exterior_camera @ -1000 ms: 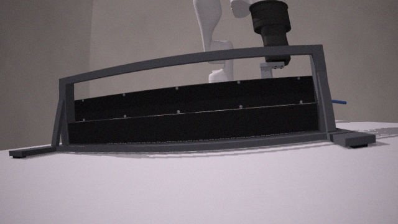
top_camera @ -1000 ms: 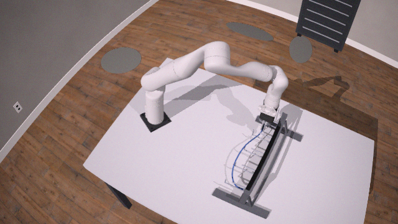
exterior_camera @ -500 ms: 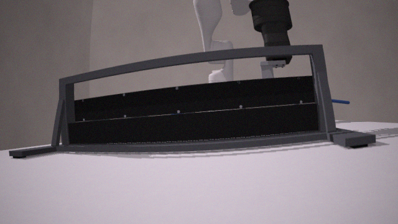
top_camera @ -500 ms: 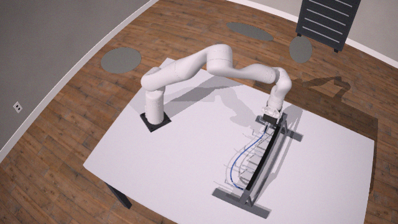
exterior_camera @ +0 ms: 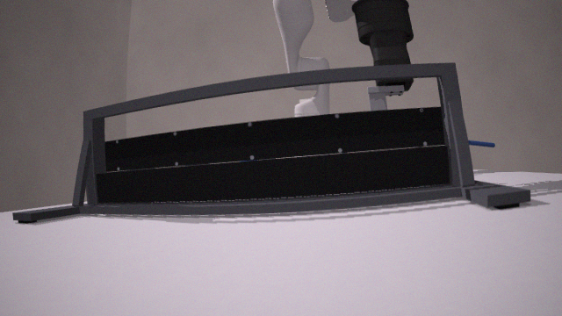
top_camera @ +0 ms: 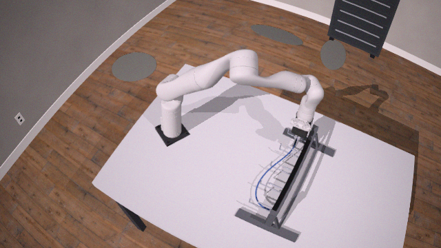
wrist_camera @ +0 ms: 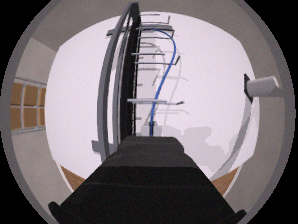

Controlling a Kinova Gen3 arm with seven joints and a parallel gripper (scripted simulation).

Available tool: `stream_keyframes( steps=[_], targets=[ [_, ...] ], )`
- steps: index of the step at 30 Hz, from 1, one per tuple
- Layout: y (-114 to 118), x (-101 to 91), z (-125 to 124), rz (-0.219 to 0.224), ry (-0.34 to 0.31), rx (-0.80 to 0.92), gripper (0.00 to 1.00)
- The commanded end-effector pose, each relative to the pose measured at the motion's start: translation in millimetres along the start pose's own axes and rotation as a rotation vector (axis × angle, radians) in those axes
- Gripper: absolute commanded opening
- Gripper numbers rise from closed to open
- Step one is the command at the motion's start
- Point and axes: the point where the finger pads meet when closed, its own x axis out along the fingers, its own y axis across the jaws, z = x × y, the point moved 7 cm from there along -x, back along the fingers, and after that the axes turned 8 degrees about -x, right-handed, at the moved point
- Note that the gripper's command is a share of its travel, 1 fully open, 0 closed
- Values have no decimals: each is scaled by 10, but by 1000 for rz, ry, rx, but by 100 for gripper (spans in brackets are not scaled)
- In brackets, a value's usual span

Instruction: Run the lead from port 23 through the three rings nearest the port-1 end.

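The grey rack [top_camera: 293, 179] [exterior_camera: 272, 158] stands on the white table, its black patch panel seen from behind in the exterior view. The blue lead [top_camera: 272, 169] leaves the panel's near end, bows out in front of the wire rings [top_camera: 275, 162] and runs up to the far end. My gripper [top_camera: 299, 135] is at that far end, in front of the rack's top bar, shut on the lead. It shows behind the top bar in the exterior view [exterior_camera: 391, 89]. The lead's blue tip [exterior_camera: 481, 143] pokes out past the rack's right post. In the wrist view the lead [wrist_camera: 160, 90] runs away from me along the rings; my fingertips show on either side of it.
The arm's base [top_camera: 171, 132] stands at the table's far left. One of the rack's foot bars [top_camera: 267, 224] lies near the table's front edge, the other further back. A dark cabinet [top_camera: 362, 24] stands on the floor at the back.
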Motion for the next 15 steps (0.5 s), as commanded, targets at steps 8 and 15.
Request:
stream_keyframes(
  steps=[8,15],
  targets=[
    [-5,-12,2,-3,0,0,0],
    [-5,-12,2,-3,0,0,67]
  ],
)
